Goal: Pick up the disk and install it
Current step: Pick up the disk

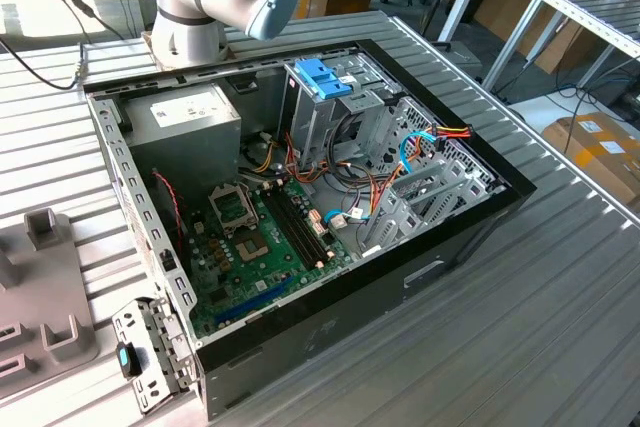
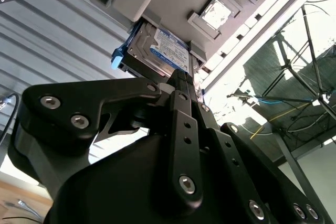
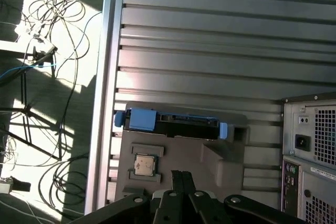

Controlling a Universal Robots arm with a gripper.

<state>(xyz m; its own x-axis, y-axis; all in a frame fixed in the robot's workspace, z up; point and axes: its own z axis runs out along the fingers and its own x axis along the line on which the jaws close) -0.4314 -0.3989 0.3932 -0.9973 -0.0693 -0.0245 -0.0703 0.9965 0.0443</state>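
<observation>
The disk (image 2: 157, 50) is a silver drive with a white-and-blue label and blue side rails. It stands on edge in a slot of a grey holder block (image 3: 178, 153). In the first wrist view the disk (image 3: 173, 124) shows edge-on with a blue rail at each end. My black gripper (image 3: 181, 178) hangs a short way off the disk, lined up with its middle and not touching it. Its fingers are shut together with nothing between them. In the second wrist view the gripper (image 2: 184, 76) points at the disk's near edge.
A processor chip (image 3: 143, 164) lies in a recess of the holder block. The open computer case (image 1: 300, 197) rests on the ribbed metal table (image 1: 520, 327), with a blue-handled drive cage (image 1: 322, 77) and a grey power supply (image 1: 190, 117) inside. The table's edge (image 3: 105, 77) drops to a floor strewn with cables.
</observation>
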